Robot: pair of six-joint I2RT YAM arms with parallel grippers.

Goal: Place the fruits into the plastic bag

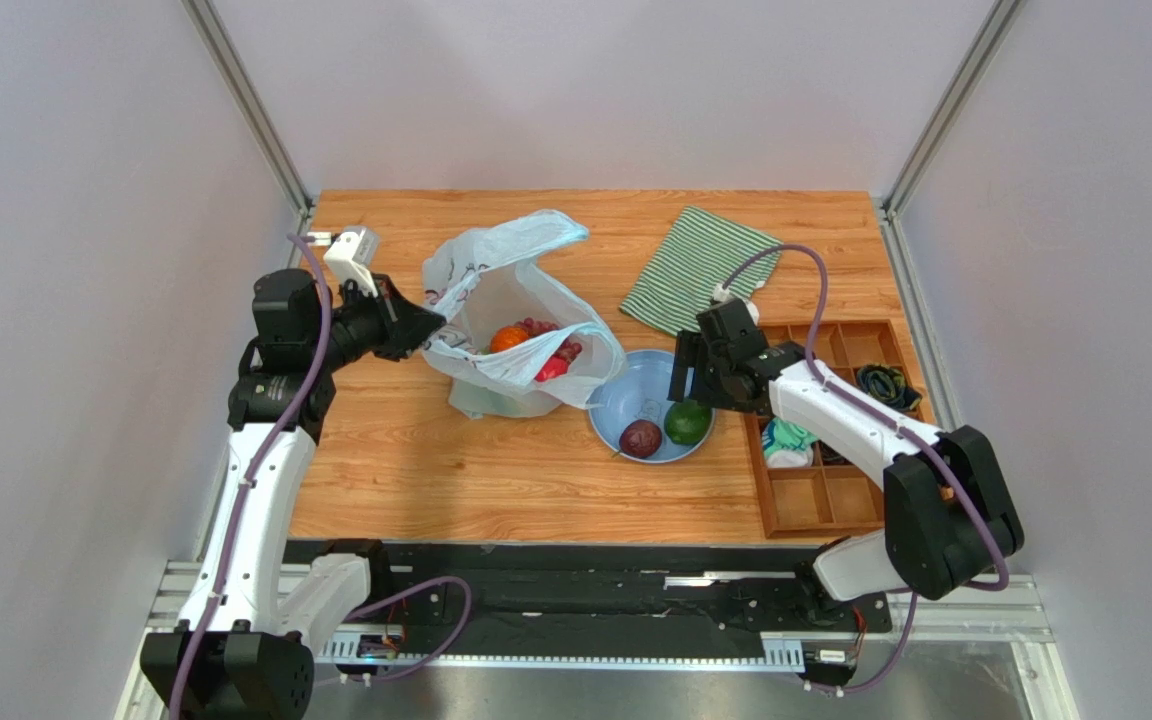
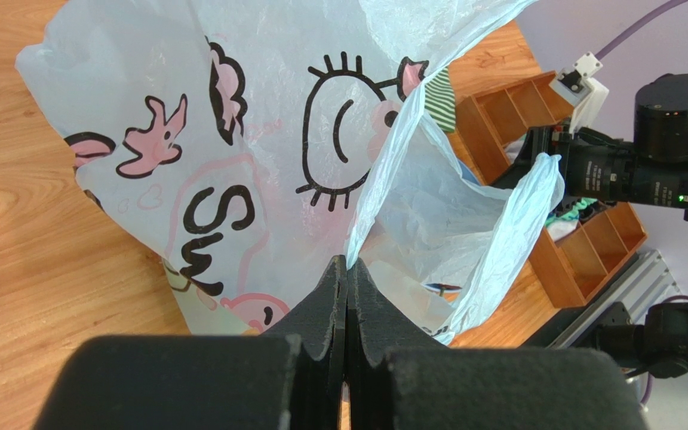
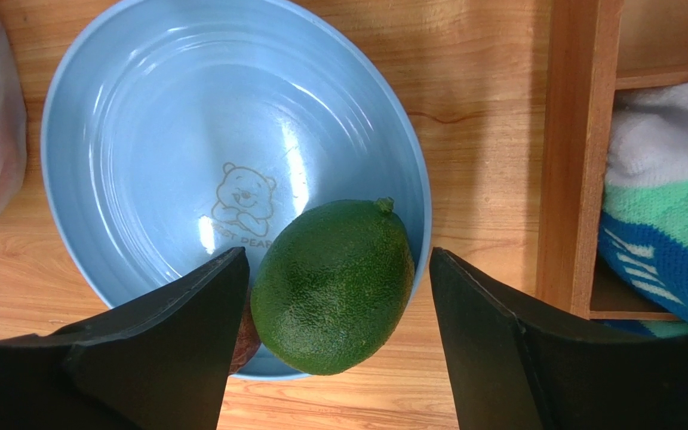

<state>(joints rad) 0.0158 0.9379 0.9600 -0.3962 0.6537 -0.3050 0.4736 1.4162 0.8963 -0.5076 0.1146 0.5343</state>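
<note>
The pale blue plastic bag (image 1: 515,323) stands open at the table's middle left, with an orange fruit (image 1: 509,339) and red fruits (image 1: 551,365) inside. My left gripper (image 1: 420,324) is shut on the bag's rim and holds it open; the pinch shows in the left wrist view (image 2: 348,264). A blue plate (image 1: 620,393) holds a dark purple fruit (image 1: 639,438) and a dark green fruit (image 1: 687,422). My right gripper (image 3: 339,269) is open just above the plate, its fingers on either side of the green fruit (image 3: 334,285), not touching it. The purple fruit (image 3: 245,339) peeks behind the left finger.
A green striped cloth (image 1: 696,267) lies at the back right. A wooden compartment tray (image 1: 838,428) with socks and small items stands right of the plate; its wall (image 3: 576,152) is close to my right finger.
</note>
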